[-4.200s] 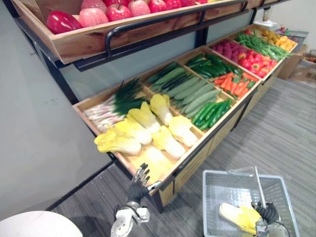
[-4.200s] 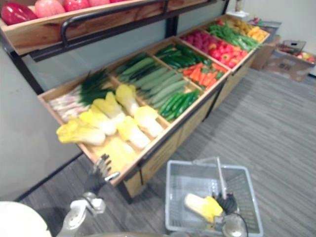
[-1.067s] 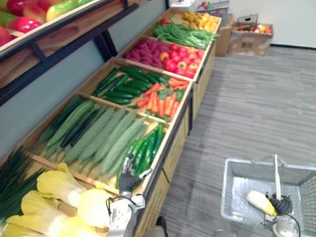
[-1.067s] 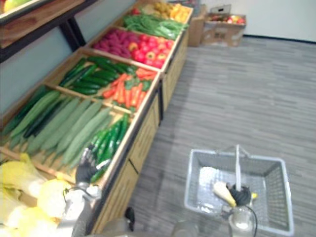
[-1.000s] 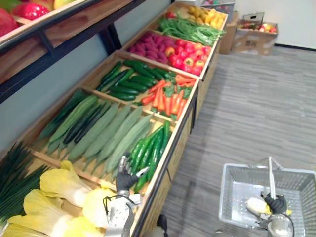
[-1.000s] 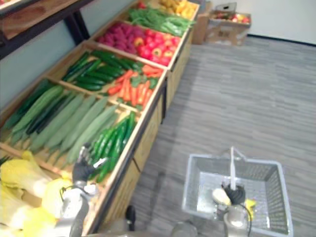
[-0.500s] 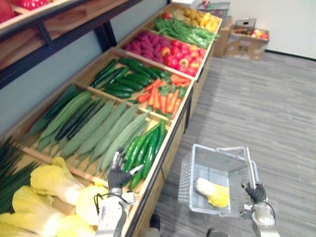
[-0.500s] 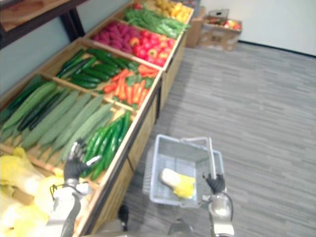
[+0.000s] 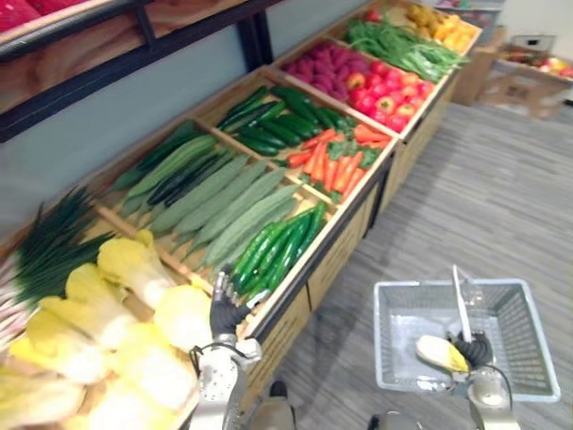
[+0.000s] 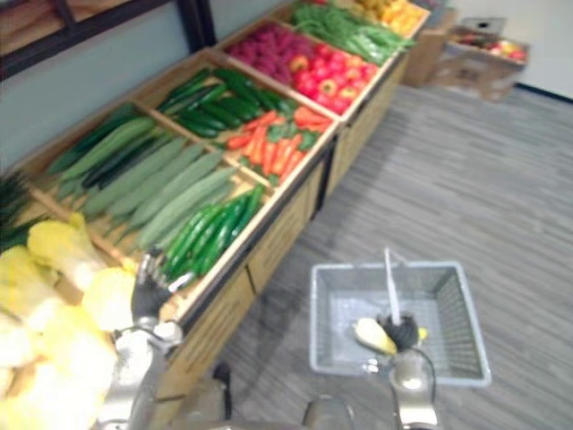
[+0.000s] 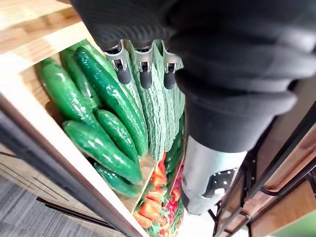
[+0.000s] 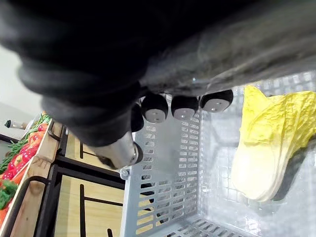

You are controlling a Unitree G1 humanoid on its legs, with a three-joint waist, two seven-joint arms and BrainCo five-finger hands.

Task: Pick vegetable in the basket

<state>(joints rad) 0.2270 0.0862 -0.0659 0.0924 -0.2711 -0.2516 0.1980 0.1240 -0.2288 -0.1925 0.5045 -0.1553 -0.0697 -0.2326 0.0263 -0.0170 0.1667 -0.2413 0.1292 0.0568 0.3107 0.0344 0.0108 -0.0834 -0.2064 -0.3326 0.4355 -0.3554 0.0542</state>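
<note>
Where the right arm enters at near right, the right hand (image 9: 474, 348) is curled round the handle (image 9: 459, 300) of a grey mesh basket (image 9: 515, 336). One yellow cabbage (image 9: 439, 352) lies inside, at the basket's near left, just beside that hand. At near left, the left hand (image 9: 226, 312) has straight, slightly spread fingers (image 11: 122, 74) and holds nothing. It sits at the near edge of the wooden stand (image 9: 336, 260), just short of the green cucumbers (image 9: 277, 251). Loose cabbages (image 9: 134, 264) lie to its left. Farther along: pale ridged gourds (image 9: 228, 206), then carrots (image 9: 331, 161), then red peppers (image 9: 389, 94).
</note>
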